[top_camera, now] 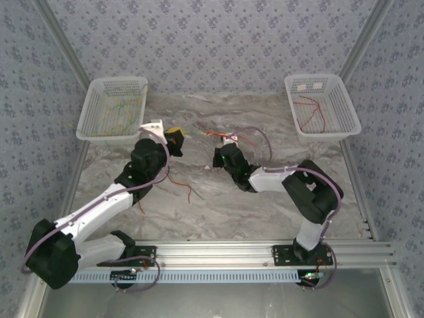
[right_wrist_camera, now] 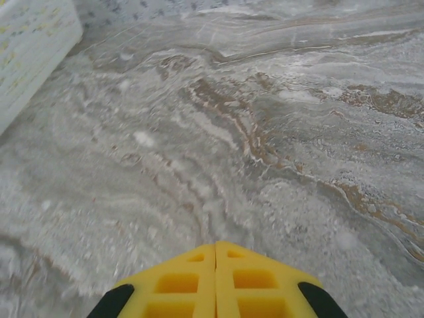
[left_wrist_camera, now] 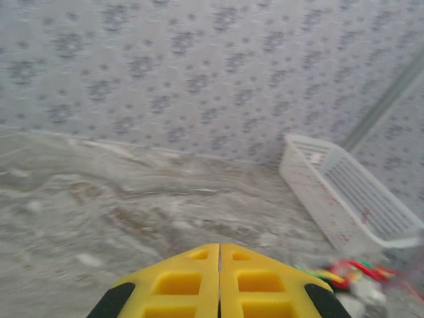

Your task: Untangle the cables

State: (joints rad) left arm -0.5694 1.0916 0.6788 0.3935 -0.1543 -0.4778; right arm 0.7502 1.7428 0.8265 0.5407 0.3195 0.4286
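Your left tool is clenched: in its wrist view the two yellow fingers press flat together along the centre line, pointing across the marbled desk toward the right basket. Your right tool is clenched too, its fingers meeting edge to edge low over the desk. The wires are too fine to tell whether either tool has one pinched.

The cables are spread over four places. A red-orange tangle lies on top of the right tool, above the desk; in the left wrist view it is a blurred knot of red, yellow and green at the lower right. A loose red strand trails on the desk near the left arm. Yellow and green strands lie in the left basket, and one red wire lies in the right basket
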